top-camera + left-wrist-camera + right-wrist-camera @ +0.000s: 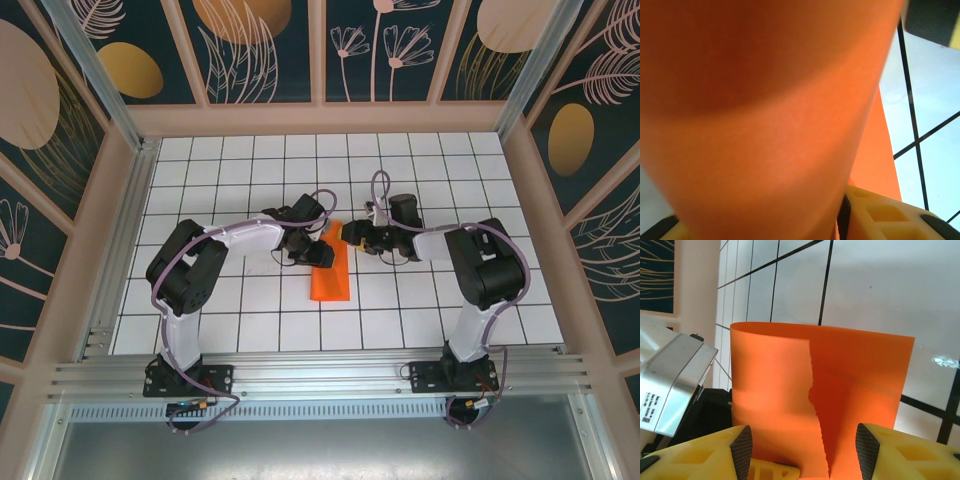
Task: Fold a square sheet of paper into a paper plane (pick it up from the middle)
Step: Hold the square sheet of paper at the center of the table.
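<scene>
Setting: robot laboratory test cell. Floral-print wall panels enclosed the top and sides of the frame. A white gridded tabletop lay at centre. An aluminium mounting rail ran along the bottom, carrying the left arm and the right arm.

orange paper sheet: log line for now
bright orange folded paper sheet on white grid table, far end lifted | left gripper at it, grip unclear | right gripper open around edge

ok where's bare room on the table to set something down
Bare: the far tile rows along the back wall, the near row between the orange paper and the rail, and the tiles outside the left arm and right arm. Crowded: the middle, where the left tool and right tool meet at the paper.
</scene>
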